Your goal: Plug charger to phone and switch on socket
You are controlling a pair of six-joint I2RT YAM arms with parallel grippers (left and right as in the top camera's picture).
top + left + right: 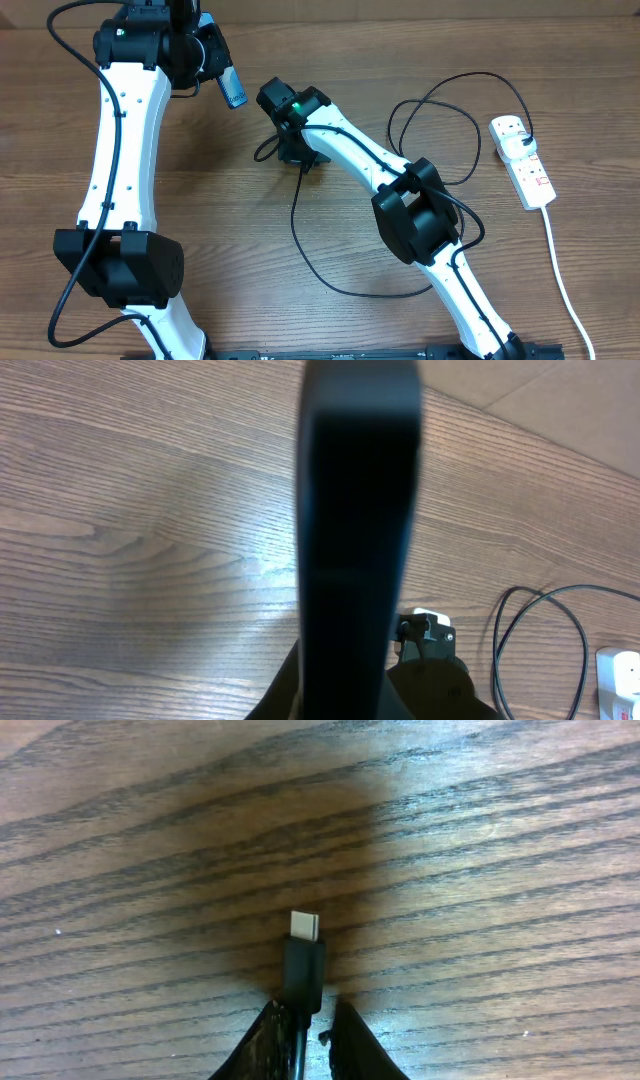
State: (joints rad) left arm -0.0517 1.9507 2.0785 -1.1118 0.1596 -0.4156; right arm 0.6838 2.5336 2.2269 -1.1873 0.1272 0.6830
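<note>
**Operator:** Where is the charger sitting?

**Spotter:** The charger (pixel 303 970) is at your right claw (pixel 304 1020). Its fingers (pixel 262 1042) are slightly apart, either side of the cable just behind the black plug body, so the short silver tip sticks out past them over the wood grain. That puts it about the middle of the surface (pixel 230 220), towards the far edge. I cannot tell whether the tip touches the wood.

**Operator:** And the phone?

**Spotter:** The phone (pixel 232 88) is up off the surface near the far edge, left of centre, clamped in your left claw (pixel 222 72). It hangs tilted, with its blue-white screen showing from overhead. Your left wrist camera sees only its dark narrow edge, filling the middle of the view. The plug is near it, to its right and a little closer to the near edge, but apart from it.

**Operator:** What lies around them?

**Spotter:** The thin black cable drops from your right claw towards the near edge and curves under the right arm (pixel 420 215). From there it loops widely across the right half of the surface. One run reaches the white adapter (pixel 508 130) on the far end of the socket (pixel 527 165). The socket lies by the right edge, towards the far right corner, well apart from both claws, with small red switches on its top. Its white cord (pixel 560 270) trails along the right edge to the near right corner. Your right arm's elbow sits over the cable loops, between the plug and the socket.
</note>
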